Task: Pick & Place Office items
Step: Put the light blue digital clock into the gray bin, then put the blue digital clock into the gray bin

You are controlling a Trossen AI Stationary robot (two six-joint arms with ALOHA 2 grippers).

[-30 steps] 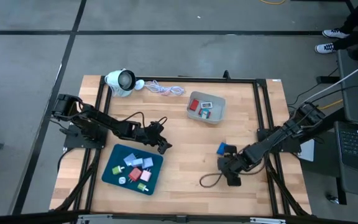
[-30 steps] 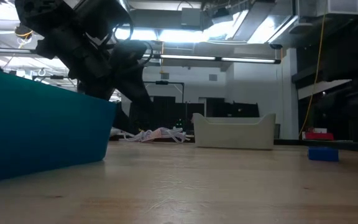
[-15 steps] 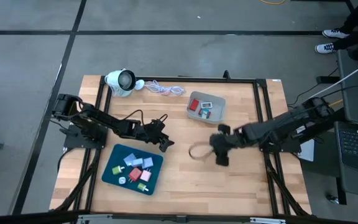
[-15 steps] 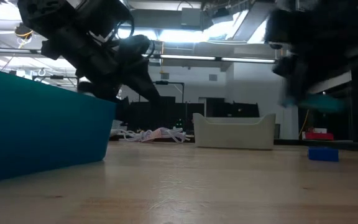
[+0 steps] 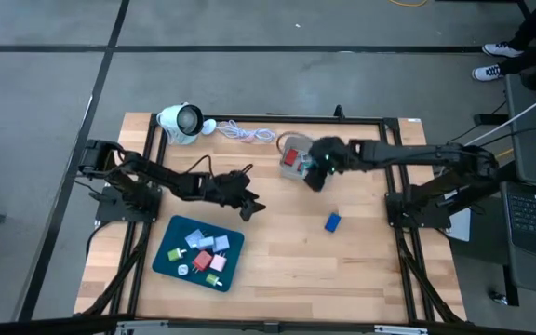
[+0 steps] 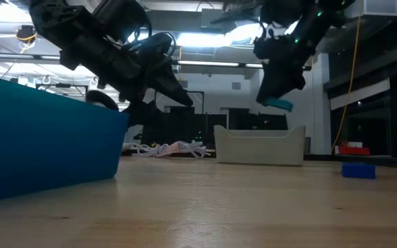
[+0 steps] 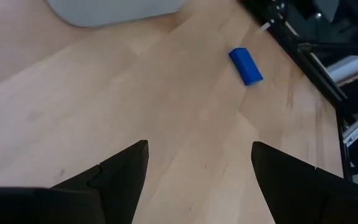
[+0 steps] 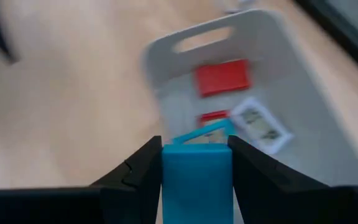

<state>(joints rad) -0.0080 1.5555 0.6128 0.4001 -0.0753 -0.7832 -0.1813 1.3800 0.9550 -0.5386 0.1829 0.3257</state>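
The right tool (image 5: 316, 168) hangs over the grey bin (image 5: 296, 171) in the upper middle of the high view, its fingers clamped on a light blue piece (image 8: 197, 176). In the low view that piece (image 6: 279, 104) shows as a teal sliver under the dark tool, above the bin's pale wall (image 6: 259, 146). The right wrist view looks down into the bin (image 8: 284, 81), where a red piece (image 8: 222, 77), a smaller red one (image 8: 214, 116) and a white piece (image 8: 261, 127) lie on its floor.

The left tool (image 5: 249, 207) sits left of centre in the high view, just above the teal tray (image 5: 165, 255), with its fingers spread wide and nothing between them. The left wrist view shows both dark fingers (image 7: 120, 177) apart over bare bench (image 7: 104, 93).

A blue piece (image 5: 332, 221) lies alone on the bench, right of centre in the high view, well apart from both tools; it also shows in the left wrist view (image 7: 245, 66) and at the right of the low view (image 6: 358, 170).

In the tray, at lower left of the high view, lie several small pieces: two green ones (image 5: 174, 253), a red one (image 5: 203, 260), a pink one (image 5: 221, 245), light blue (image 5: 196, 238) and white (image 5: 183, 270).

A white round camera (image 5: 180, 121) with a coiled cord (image 5: 246, 133) rests at the bench's upper left.
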